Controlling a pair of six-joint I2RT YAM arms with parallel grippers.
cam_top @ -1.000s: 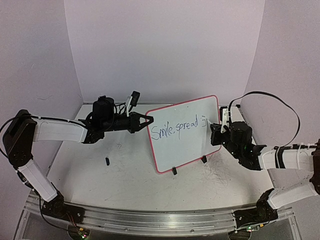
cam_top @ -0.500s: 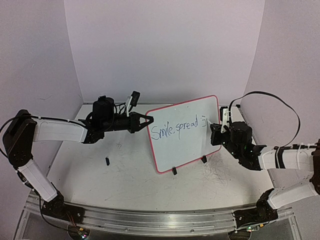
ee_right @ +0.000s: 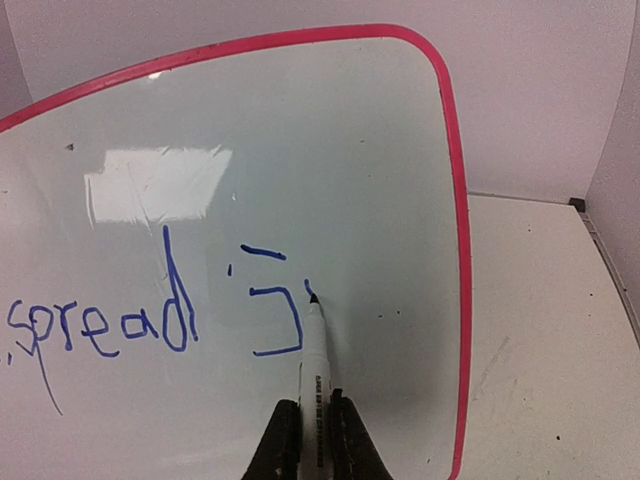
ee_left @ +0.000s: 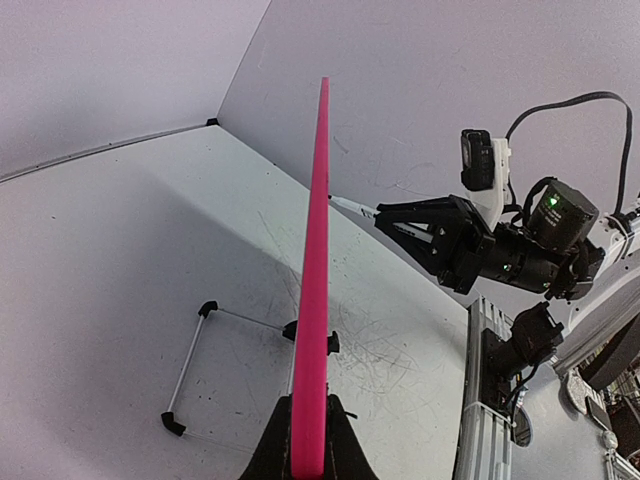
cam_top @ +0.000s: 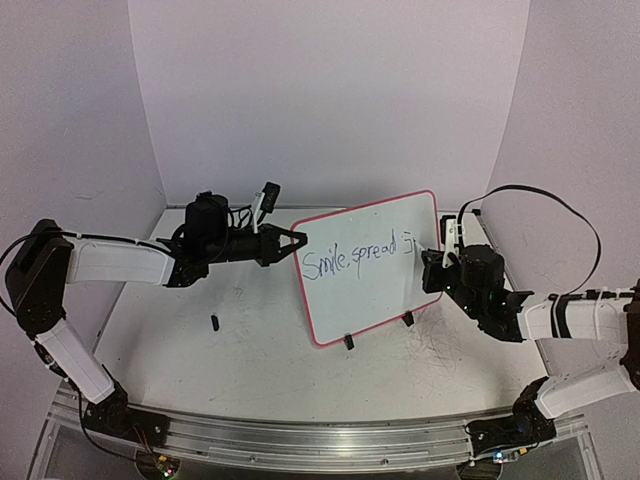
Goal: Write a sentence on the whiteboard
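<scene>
Two holds served you: your left pincer [cam_top: 296, 240] was clamped on the rim of the whiteboard [cam_top: 375, 290], steadying it where it stood on the surface [cam_top: 250, 340]; your right pincer [ee_right: 313, 420] gripped the marker [ee_right: 315, 350], tip at the unfinished sentence [cam_top: 350, 258] after "spread".

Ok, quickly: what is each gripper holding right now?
Left gripper: closed on the rim of the whiteboard.
Right gripper: closed on a marker.

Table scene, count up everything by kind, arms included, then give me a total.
Robot arms: 2, left arm and right arm
Whiteboard: 1
Marker: 1
Small black loose piece, maybe a cap: 1
Total: 5
</scene>
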